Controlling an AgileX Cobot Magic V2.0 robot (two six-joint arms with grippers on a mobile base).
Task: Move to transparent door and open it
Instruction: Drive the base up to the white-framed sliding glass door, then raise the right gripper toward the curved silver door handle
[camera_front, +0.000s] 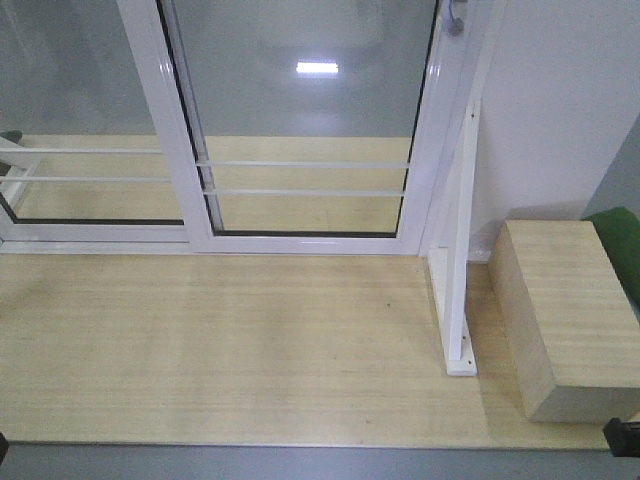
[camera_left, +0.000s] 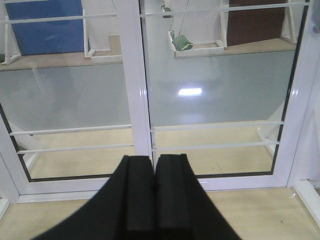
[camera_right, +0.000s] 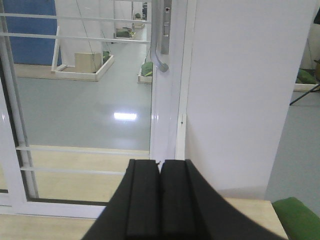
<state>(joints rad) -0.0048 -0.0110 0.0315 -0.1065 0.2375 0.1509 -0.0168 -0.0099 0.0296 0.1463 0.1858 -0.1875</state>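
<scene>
Parked on the grey floor before the pale wooden platform (camera_front: 200, 340), short of the transparent door (camera_front: 300, 110). Door filling the upper middle of the front view, seemingly shut against the white frame at its right. Curved grey handle (camera_right: 159, 57) best seen at upper centre of the right wrist view, on the stile just beside the white wall panel (camera_right: 240, 90). In the front view only its tip shows, clipped by the top edge at upper right. Handle-less glass panel (camera_front: 70, 90) overlapping at upper left. Wooden block (camera_front: 565, 310) and white floor bracket (camera_front: 460, 300) at lower right, apart from the glass.

Left gripper (camera_left: 153, 159) at bottom centre of its view, jaws pressed together on nothing, aimed at the meeting stiles. Right gripper (camera_right: 160, 162) likewise closed and empty at bottom centre, below the handle and well short of it.

Judged: approach still under way, opening not yet begun. Next, probably:
- move closer and raise the right arm toward the handle, parting the jaws on the way;
- close around the curved bar or hook behind it;
- pull toward the left of the frame to slide the panel along its track.

Worth minding: wall close on the right, so little room for the fingers.
</scene>
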